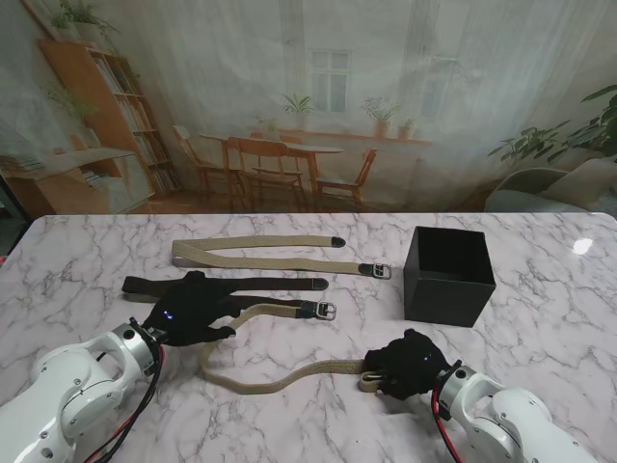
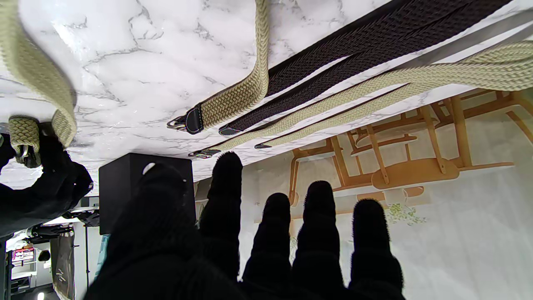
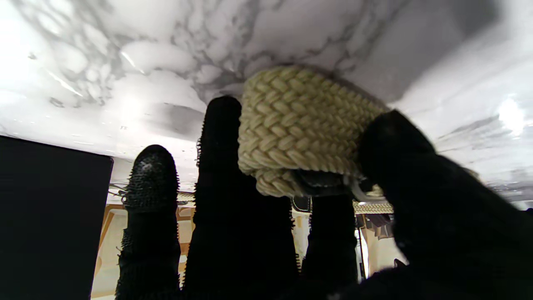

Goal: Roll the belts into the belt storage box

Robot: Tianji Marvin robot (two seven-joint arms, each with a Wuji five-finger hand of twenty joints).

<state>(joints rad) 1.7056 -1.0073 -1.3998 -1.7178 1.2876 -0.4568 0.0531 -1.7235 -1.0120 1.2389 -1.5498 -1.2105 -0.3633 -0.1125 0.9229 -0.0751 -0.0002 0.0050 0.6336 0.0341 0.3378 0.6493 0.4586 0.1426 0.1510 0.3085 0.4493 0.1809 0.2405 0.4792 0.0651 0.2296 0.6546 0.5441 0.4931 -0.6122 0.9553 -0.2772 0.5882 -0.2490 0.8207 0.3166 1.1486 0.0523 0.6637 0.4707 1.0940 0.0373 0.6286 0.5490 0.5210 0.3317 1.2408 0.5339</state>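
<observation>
Right hand [image 1: 410, 365] grips my beige belt's [image 1: 280, 374] rolled end; storage box [image 1: 448, 275] at one o'clock; left hand [image 1: 193, 307] spread, empty.

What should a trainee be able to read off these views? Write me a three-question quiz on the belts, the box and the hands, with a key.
1. True or false: the black storage box already holds a rolled belt.
2. Which hand is shut on the started roll of the nearest beige belt? A) left hand B) right hand
3. How many belts lie on the table, and of what colours?

Key
1. False: what shows of its inside is bare.
2. B. The right wrist view shows the woven coil pinched between thumb and fingers; the left hand's fingers are spread over the black belt, gripping nothing.
3. Three: two beige, one black. The far beige belt lies folded and untouched.
</observation>
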